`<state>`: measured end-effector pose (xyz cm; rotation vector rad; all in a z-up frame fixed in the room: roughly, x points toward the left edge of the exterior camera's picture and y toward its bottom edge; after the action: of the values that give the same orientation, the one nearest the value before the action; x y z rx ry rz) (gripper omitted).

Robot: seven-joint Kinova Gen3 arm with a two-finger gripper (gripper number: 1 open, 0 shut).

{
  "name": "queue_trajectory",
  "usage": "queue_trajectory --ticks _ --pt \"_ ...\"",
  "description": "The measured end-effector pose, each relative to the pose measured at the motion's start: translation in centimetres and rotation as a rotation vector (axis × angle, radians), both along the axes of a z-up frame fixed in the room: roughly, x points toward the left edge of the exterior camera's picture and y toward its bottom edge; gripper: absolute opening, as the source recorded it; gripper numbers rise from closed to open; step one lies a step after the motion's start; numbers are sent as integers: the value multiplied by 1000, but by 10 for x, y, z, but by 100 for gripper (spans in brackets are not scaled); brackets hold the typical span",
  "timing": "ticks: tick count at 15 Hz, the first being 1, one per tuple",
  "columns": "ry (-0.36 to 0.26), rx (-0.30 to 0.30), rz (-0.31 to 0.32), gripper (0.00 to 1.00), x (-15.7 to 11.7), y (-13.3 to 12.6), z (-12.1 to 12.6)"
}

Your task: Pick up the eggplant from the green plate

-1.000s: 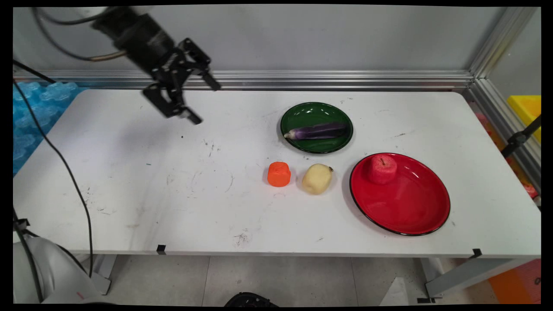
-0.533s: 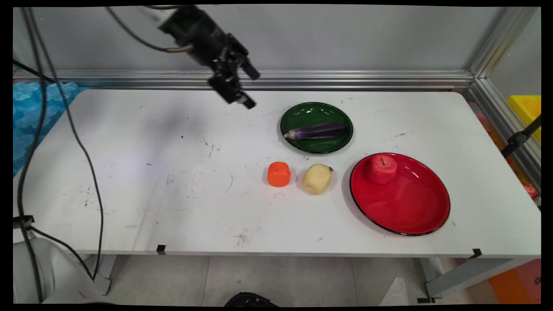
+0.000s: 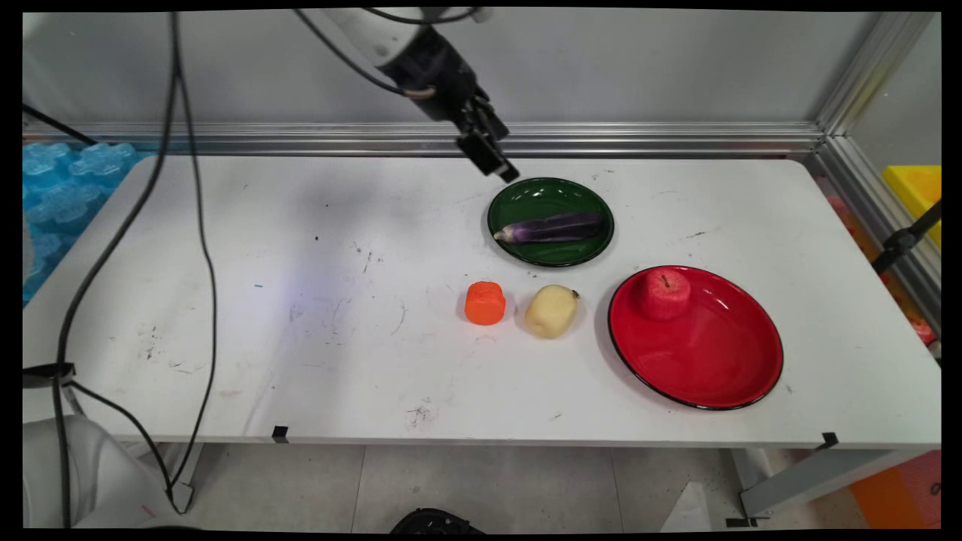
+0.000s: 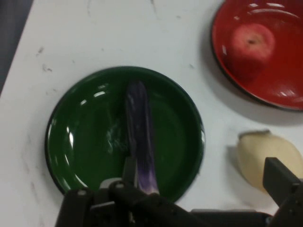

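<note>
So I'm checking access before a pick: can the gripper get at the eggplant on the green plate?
Probably yes. The gripper hangs above the green plate, nothing covers the eggplant, and the potato lies off the plate.

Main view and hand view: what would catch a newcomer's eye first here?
The black gripper hangs above the far left rim of the green plate, which carries a purple eggplant lying across it. To the right and nearer sits a larger red plate with a red apple at its far edge; an orange block and a pale potato lie side by side on the white table.
</note>
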<state>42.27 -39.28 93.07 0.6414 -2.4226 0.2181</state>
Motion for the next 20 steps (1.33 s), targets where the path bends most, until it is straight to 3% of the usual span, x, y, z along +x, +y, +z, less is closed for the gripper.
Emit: queue_trajectory --ticks 9,20 --pt "-59 48 74 100 -60 -63 -53" --pt "-196 129 84 100 -91 -101 -112"
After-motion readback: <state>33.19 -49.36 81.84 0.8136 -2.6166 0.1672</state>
